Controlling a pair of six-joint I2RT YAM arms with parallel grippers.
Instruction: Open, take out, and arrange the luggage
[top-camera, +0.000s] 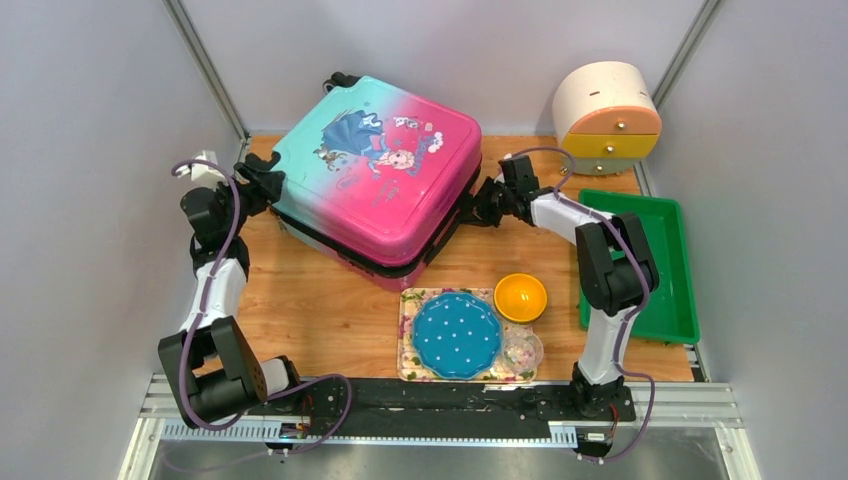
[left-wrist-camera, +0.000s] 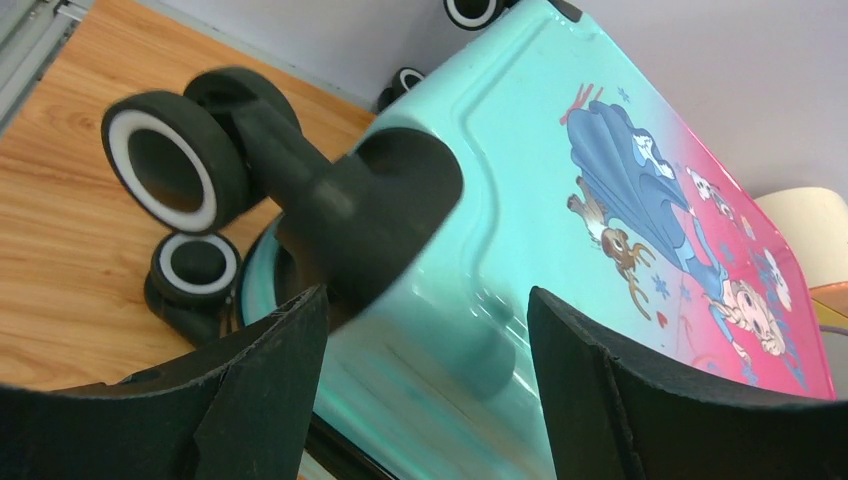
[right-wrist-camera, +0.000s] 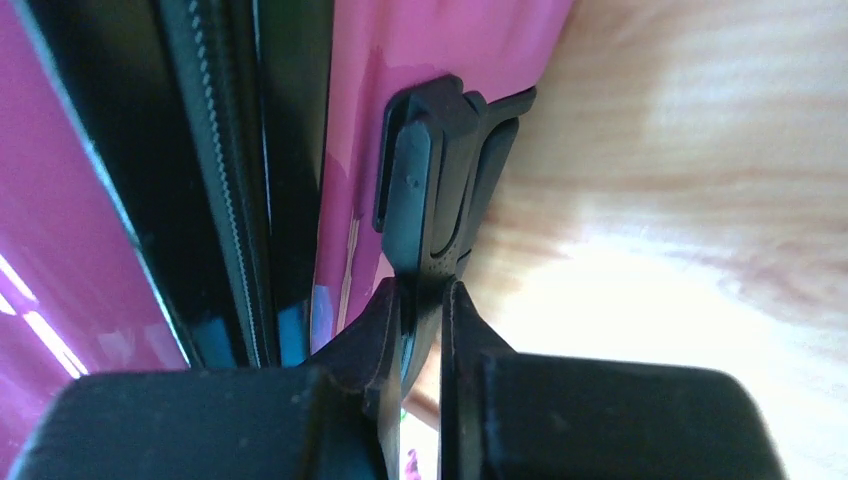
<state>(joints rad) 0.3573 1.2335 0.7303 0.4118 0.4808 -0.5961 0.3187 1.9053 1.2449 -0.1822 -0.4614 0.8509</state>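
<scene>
The luggage (top-camera: 378, 175), a pink-to-turquoise suitcase with a cartoon girl print, lies flat and closed at the back middle of the table. My left gripper (top-camera: 262, 187) is open at its turquoise wheel corner. In the left wrist view the shell (left-wrist-camera: 480, 250) sits between my spread fingers (left-wrist-camera: 270, 390), with a black wheel (left-wrist-camera: 175, 160) just ahead. My right gripper (top-camera: 472, 212) is at the suitcase's pink right side. In the right wrist view it (right-wrist-camera: 422, 325) is shut on a black plastic handle piece (right-wrist-camera: 430, 190) beside the zipper (right-wrist-camera: 225, 200).
A green tray (top-camera: 668, 300) stands at the right. A round cream drawer cabinet (top-camera: 605, 115) stands at the back right. In front of the suitcase are a blue plate (top-camera: 457, 335) on a patterned mat, an orange bowl (top-camera: 520, 297) and a small clear bowl (top-camera: 522, 350).
</scene>
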